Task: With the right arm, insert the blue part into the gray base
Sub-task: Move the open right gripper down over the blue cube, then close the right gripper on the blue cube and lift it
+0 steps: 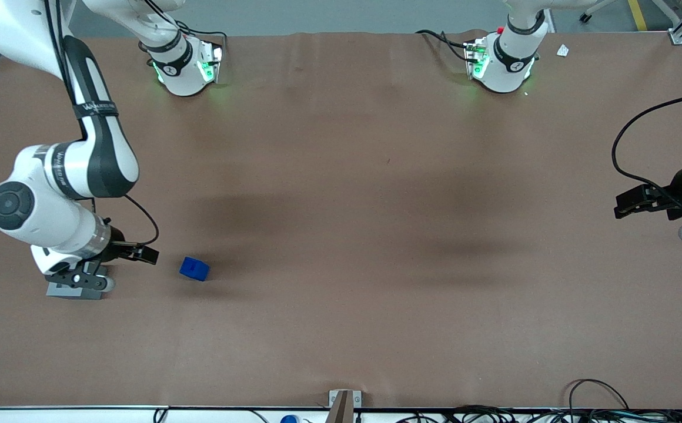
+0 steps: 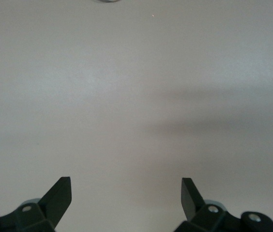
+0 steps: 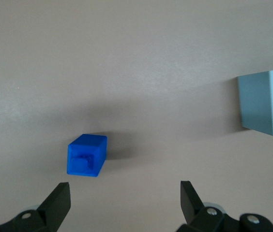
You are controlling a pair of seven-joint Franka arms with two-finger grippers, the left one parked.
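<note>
The blue part [image 1: 194, 268] lies on the brown table [image 1: 376, 235], apart from everything else. In the wrist view the blue part [image 3: 87, 155] shows a plain face and a notched face with a small raised nub, so it seems to rest on its side; its slightly longer axis runs roughly toward the gripper [image 3: 125, 203], tilted a little off that line. The notched face is the one nearer the gripper.

The gripper's fingers [image 3: 59, 198] are spread wide and hold nothing. The blue part sits well below the fingertips, closer to one finger than to the midline between them, and is not touching either.

The gray base [image 3: 267, 107] stands well off to one side of the gripper's line, only partly in the wrist view. From the front, the gripper [image 1: 85, 276] hangs beside the gray base [image 1: 73, 289] at the working arm's end of the table, with the blue part near beside them, toward the table's middle.
</note>
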